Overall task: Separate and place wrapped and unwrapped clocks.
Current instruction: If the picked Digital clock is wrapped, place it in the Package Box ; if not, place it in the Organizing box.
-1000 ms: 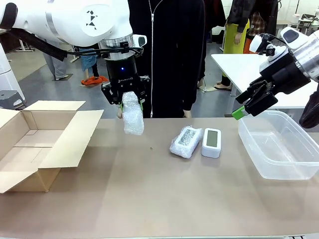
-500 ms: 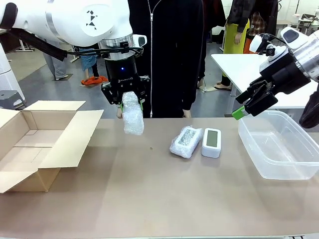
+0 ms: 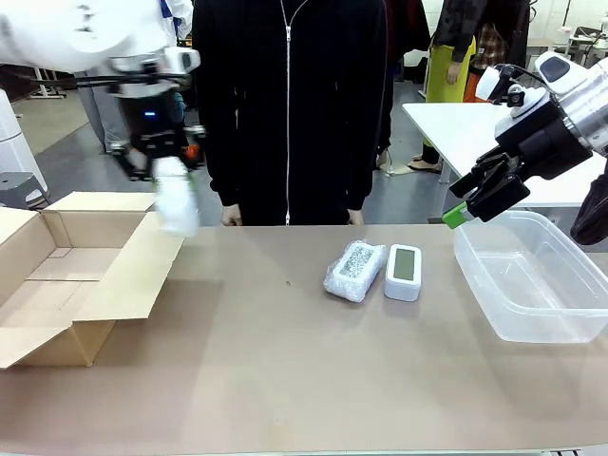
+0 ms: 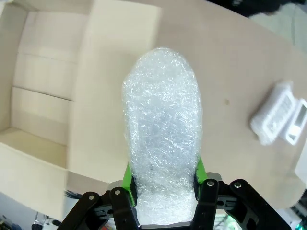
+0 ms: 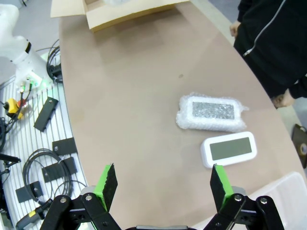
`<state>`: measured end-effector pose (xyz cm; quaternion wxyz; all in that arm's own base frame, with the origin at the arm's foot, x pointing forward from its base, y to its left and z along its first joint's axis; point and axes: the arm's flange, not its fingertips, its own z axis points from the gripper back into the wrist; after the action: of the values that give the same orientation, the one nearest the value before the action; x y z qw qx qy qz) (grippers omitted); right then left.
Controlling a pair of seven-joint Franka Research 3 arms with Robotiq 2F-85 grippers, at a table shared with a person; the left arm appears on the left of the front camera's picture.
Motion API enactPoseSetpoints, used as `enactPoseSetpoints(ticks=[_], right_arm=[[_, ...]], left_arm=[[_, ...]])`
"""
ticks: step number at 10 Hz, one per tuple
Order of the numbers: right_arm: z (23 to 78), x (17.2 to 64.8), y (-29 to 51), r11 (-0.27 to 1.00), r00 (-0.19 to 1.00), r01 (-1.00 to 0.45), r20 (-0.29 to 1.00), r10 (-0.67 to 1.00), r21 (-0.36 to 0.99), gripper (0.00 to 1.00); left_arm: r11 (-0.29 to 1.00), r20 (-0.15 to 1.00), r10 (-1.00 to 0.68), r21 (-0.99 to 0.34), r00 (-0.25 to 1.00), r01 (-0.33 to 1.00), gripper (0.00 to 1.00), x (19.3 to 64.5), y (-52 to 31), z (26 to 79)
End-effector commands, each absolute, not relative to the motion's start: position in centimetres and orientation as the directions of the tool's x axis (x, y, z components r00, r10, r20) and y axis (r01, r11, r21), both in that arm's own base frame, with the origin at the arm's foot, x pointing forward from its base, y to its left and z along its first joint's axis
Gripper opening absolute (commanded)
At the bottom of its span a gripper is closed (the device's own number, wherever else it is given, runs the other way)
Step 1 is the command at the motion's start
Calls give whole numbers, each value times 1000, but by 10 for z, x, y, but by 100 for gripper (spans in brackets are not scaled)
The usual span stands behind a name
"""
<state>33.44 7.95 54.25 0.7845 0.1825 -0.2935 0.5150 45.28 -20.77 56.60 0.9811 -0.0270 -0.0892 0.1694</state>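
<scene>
My left gripper [image 3: 161, 171] is shut on a bubble-wrapped clock [image 3: 174, 206], which hangs blurred above the right flap of the cardboard box [image 3: 66, 275]. The left wrist view shows that wrapped clock [image 4: 163, 139] clamped between the green pads [image 4: 127, 179], with the box [image 4: 43, 96] below it. A second wrapped clock [image 3: 354, 270] lies on the table's middle, and the bare white clock [image 3: 404, 271] lies right beside it. In the right wrist view both lie side by side: the wrapped clock [image 5: 212, 111] and the bare clock [image 5: 229, 149]. My right gripper [image 3: 467, 201] hangs open above the clear tub's left rim.
A clear plastic tub [image 3: 537, 285] stands empty at the right. The open cardboard box sits at the left with its flaps spread. A person in a black zipped jacket [image 3: 290, 104] stands at the far edge. The brown table [image 3: 304, 380] has free room in front.
My left arm has swung quickly to the left with the wrapped clock, from the table's middle-left to above the box's flap. The right arm has stayed still.
</scene>
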Motion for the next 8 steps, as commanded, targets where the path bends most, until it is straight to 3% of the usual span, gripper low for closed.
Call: enactPoseSetpoints(ticks=[1, 4, 8], right_arm=[[543, 338, 80, 382, 286, -924, 668, 687, 3, 100], [543, 338, 80, 382, 286, -924, 668, 687, 3, 100], [543, 338, 80, 382, 286, -924, 668, 687, 3, 100]], left_arm=[[942, 174, 334, -96, 926, -321, 53, 466, -137, 551], [942, 263, 331, -32, 906, -334, 53, 500, -68, 524], [892, 187, 438, 34, 879, -451, 53, 546, -26, 469]])
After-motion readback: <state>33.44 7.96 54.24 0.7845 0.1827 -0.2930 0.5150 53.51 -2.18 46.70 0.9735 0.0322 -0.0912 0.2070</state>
